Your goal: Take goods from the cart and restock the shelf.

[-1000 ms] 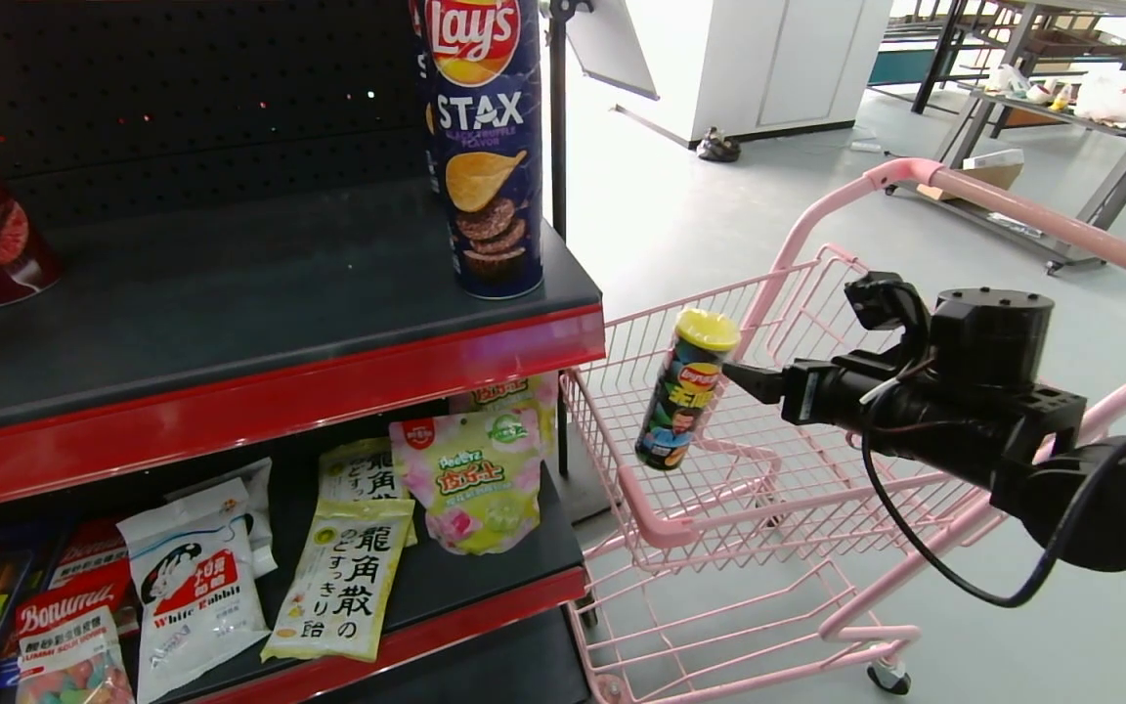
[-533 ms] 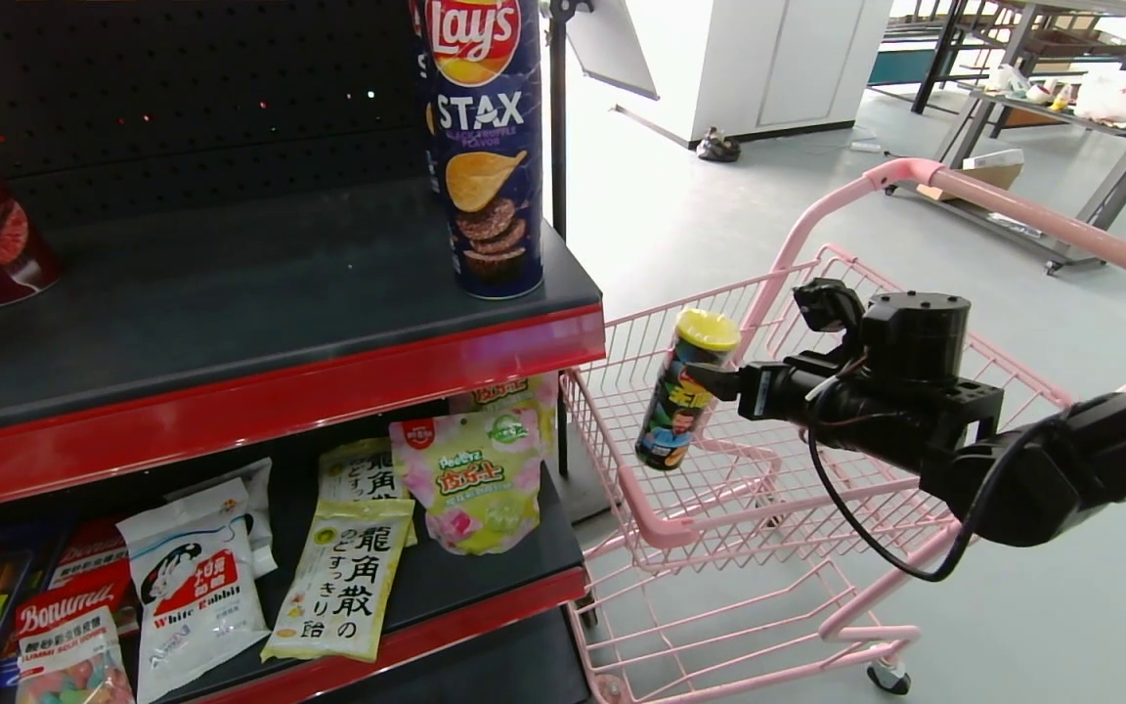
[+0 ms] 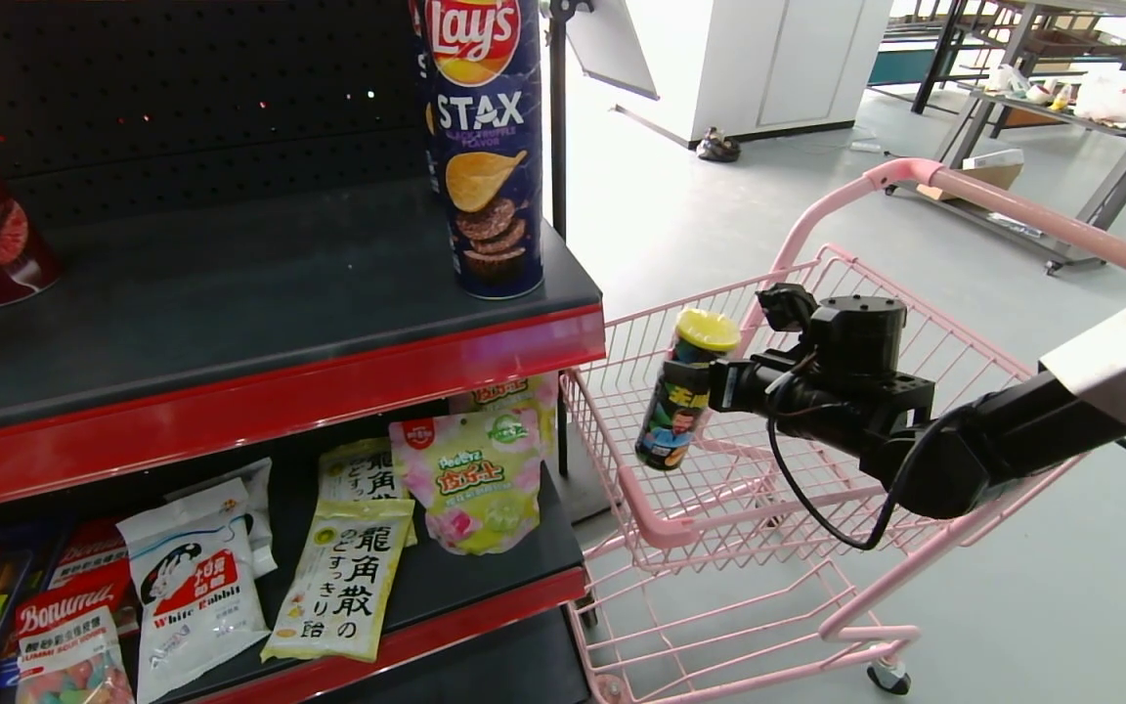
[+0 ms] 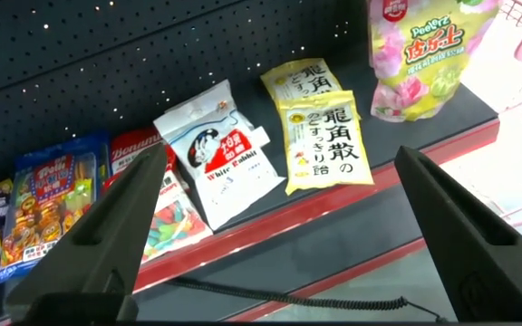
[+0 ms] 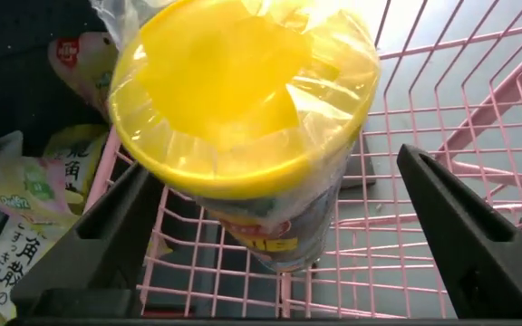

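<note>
**Right arm closes in on the can in the cart**

And here it comes: over the last second the right arm has slid steadily across the cart [image 3: 822,256] toward the shelf [image 3: 328,376]. The right gripper [image 3: 707,379], well short a second ago, is now right up at the yellow-lidded chip can [image 3: 672,430]. The can hasn't budged; it leans in the cart's corner nearest the shelf, lid up. From the wrist, the fingers [image 5: 107,235] are spread wide, one either side of the can [image 5: 243,100] just under its lid, not yet pinching. So the approach is still under way and the squeeze comes next. A clean grip matters here, because a tilted can could tip against the wire wall.

The upper shelf has bare space along its front edge, beside the tall blue tube [image 3: 485,147], a likely home. Meanwhile the left gripper [image 4: 279,154] hangs spread and empty before the lower shelf's front edge, over the snack bags [image 4: 320,136].
</note>
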Robot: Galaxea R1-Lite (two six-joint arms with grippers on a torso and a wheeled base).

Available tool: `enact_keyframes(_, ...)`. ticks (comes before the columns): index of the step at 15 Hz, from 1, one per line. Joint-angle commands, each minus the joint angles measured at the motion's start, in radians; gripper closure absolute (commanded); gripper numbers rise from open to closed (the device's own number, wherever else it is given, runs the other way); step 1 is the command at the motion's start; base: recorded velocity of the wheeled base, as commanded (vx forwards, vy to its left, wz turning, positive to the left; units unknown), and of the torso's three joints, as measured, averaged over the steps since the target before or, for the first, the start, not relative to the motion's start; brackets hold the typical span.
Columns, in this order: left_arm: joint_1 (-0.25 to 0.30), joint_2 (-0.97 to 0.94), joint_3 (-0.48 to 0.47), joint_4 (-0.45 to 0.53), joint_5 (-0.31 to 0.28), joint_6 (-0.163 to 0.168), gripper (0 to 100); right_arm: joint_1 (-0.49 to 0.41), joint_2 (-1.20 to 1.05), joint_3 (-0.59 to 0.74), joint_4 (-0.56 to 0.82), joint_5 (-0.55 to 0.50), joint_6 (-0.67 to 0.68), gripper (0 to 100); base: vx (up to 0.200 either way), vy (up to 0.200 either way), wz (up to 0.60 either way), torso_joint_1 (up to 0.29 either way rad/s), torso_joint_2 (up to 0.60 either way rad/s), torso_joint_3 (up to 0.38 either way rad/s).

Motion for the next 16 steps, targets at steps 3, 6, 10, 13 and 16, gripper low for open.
enact_keyframes(3,0.000,0.001,-0.001,0.001,0.001,0.000,0,0.004,0.079,-0.071,0.001,-0.002,0.026,0,0.000,0.000,0.00,0.000,0.00,0.000)
enact_keyframes(6,0.000,-0.002,0.000,0.003,0.003,0.000,0,0.016,0.089,-0.086,0.004,-0.002,0.026,0,0.000,0.000,0.00,0.000,0.00,0.000)
enact_keyframes(10,0.000,0.000,-0.003,0.003,0.007,0.000,0,0.030,0.114,-0.104,0.003,-0.008,0.026,100,0.000,0.000,0.00,0.000,0.00,0.000)
enact_keyframes(13,0.000,-0.002,-0.006,0.003,0.012,0.003,0,0.029,0.114,-0.107,0.003,-0.008,0.031,100,0.000,0.000,0.00,0.000,0.00,0.000)
enact_keyframes(16,0.000,-0.006,-0.006,0.001,0.012,0.003,0,0.029,0.072,-0.087,0.004,-0.027,0.031,100,0.000,0.000,0.00,0.000,0.00,0.000)
